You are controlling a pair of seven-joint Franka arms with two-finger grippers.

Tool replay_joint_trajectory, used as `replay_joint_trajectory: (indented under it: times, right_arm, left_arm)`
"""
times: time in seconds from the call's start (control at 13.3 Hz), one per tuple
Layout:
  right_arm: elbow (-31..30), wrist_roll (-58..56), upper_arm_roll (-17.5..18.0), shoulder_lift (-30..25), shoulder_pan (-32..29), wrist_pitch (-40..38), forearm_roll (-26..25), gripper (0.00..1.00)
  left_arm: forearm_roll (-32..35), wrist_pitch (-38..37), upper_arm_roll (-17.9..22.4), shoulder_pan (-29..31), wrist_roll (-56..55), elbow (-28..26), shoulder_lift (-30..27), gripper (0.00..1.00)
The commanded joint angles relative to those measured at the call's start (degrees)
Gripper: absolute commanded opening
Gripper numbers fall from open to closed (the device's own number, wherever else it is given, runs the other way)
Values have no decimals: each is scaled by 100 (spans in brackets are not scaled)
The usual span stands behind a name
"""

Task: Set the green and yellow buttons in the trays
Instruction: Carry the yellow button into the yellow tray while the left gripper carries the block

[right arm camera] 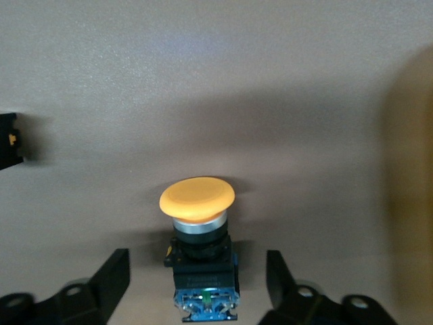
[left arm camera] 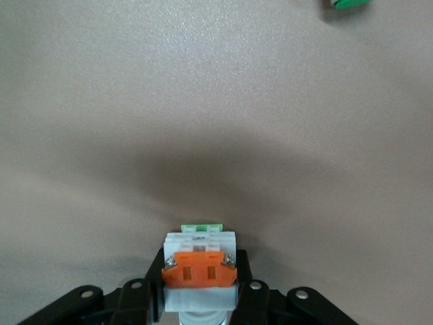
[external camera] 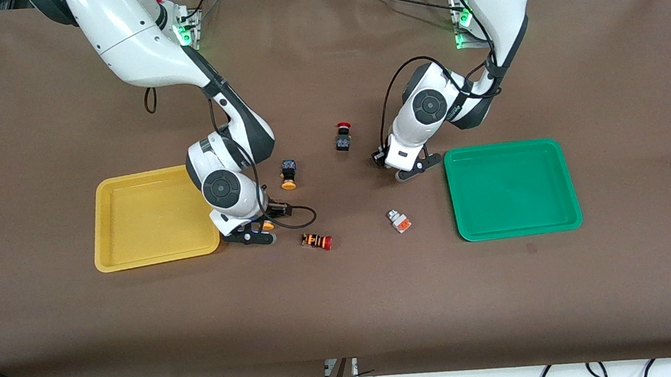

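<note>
both grippers are down at the tabletop (external camera: 346,309), each at a button; the pick-up step is in hand on both sides, and neither tray holds anything yet.

the left gripper (external camera: 412,171) is low beside the green tray (external camera: 569,216), on that tray's edge toward the right arm's end. in the left wrist view its fingers (left arm camera: 245,288) are pressed against the sides of a white-and-silver button (left arm camera: 199,271) with an orange part, so the grasp is judged made. the next move calls for a lift and a short carry over the green tray.

the right gripper (external camera: 253,234) is low beside the yellow tray (external camera: 135,263). in the right wrist view its fingers (right arm camera: 111,277) are spread, with a yellow-capped button (right arm camera: 198,254) standing between them, untouched on either side. the next move calls for the fingers to be closed on the black body, below the wide cap.

four buttons lie free between the trays: a second yellow-capped button (external camera: 289,174), a second white-and-silver button (external camera: 400,221), nearer to the front camera, and an orange-striped red-capped switch (external camera: 317,241), which is judged outside the task, as is the black red-capped switch (external camera: 343,136).
</note>
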Motion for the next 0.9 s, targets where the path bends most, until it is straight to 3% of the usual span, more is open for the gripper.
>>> replay_joint_trajectory:
  times: [0.0, 0.15, 0.23, 0.6, 0.83]
  right_arm:
    - [-21, 39, -39, 51, 56, 29, 64, 31]
    - [-13, -49, -39, 25, 39, -15, 56, 6]
    - [14, -145, -39, -1, 12, -23, 47, 0]
    - [146, -1355, -101, -528, -549, -979, -6, 0]
    - [137, -2490, -197, -801, -1103, -1831, -23, 0]
  left_arm:
    - [98, -525, 52, 27, -26, 117, -232, 13]
    - [98, -1463, 52, 236, 202, 467, -452, 13]
    - [98, -2017, 43, 299, 316, 677, -497, 13]
    - [98, -4224, 52, 913, 1141, 1759, -638, 13]
    - [37, -5044, 52, 1458, 1950, 2339, -638, 13]
